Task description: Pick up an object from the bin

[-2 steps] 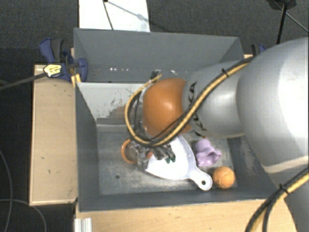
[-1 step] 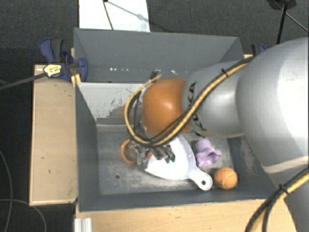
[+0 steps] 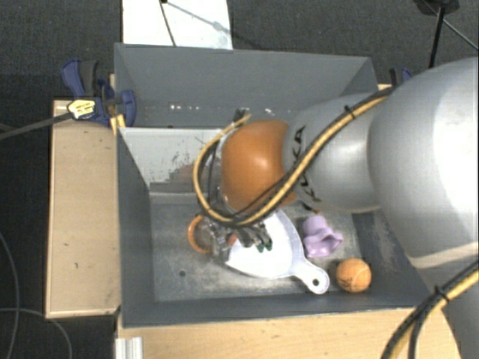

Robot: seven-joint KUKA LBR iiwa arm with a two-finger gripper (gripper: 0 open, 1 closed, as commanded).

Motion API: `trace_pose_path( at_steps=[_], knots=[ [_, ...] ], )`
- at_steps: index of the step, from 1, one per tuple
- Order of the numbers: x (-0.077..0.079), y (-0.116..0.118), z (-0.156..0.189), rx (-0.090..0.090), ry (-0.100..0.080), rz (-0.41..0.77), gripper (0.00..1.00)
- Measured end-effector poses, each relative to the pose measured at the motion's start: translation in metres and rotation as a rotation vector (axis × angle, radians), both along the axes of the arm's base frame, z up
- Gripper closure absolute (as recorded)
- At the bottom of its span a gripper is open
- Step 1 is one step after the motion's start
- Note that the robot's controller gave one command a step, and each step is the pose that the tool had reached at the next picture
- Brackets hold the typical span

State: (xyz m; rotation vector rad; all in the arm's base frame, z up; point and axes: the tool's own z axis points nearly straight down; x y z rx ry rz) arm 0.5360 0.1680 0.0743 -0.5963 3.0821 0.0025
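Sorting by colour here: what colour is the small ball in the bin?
Orange; the ball shows best in the camera view.

**Arm appearance, camera view**

The arm (image 3: 419, 148) is showing smooth, rounded silver-grey casings, bulking largest toward 3 o'clock and narrowing toward the centre. The wrist is wearing a glossy orange cover (image 3: 251, 167), dome-shaped. A yellow-and-black cable (image 3: 322, 137) is running along the casing from 2 o'clock. It is then looping round the cover's 9 o'clock side and under its 6 o'clock edge, alongside thinner dark cables. Black lettering (image 3: 301, 163) is showing on the silver casing at the cover's 3 o'clock side, partly crossed by the cable; not readable. At the cover's 6 o'clock, the gripper (image 3: 238, 239) is showing as dark metal hardware.
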Motion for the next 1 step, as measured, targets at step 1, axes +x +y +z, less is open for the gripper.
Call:
trace_pose_path(
  at_steps=[1],
  knots=[
    [0.0003,0.0,0.0069,0.0,-0.001,-0.001,1.0]
  ],
)
